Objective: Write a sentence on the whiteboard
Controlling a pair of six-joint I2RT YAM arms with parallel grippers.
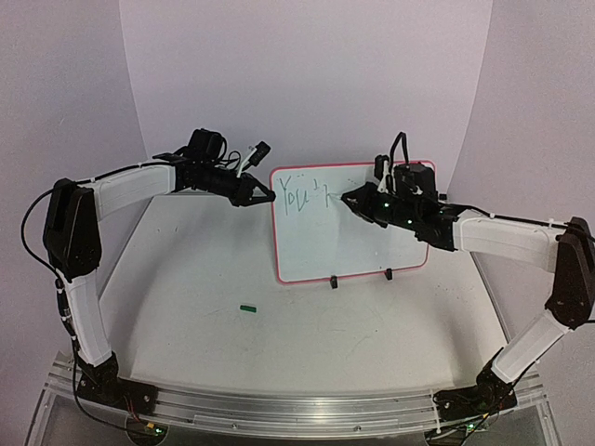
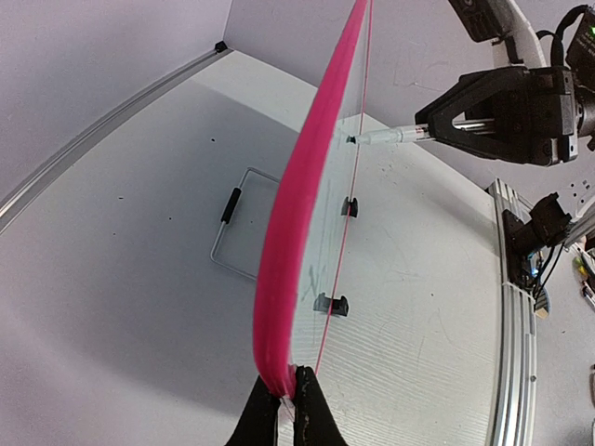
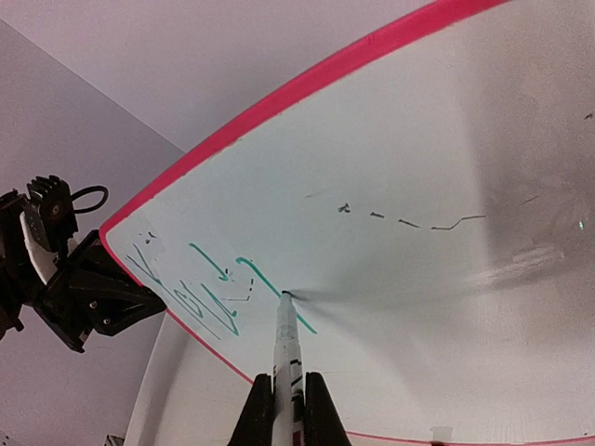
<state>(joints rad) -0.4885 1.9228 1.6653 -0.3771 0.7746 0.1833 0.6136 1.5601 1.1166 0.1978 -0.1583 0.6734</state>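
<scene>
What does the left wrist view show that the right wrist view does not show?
Only the left wrist view: the whiteboard seen edge-on, with the left gripper shut on its red frame, close to the lens. Only the right wrist view: the board's white face with the green writing spread across it, seen along the marker. Both: the marker, held in the shut right gripper, with its tip against the board.
</scene>
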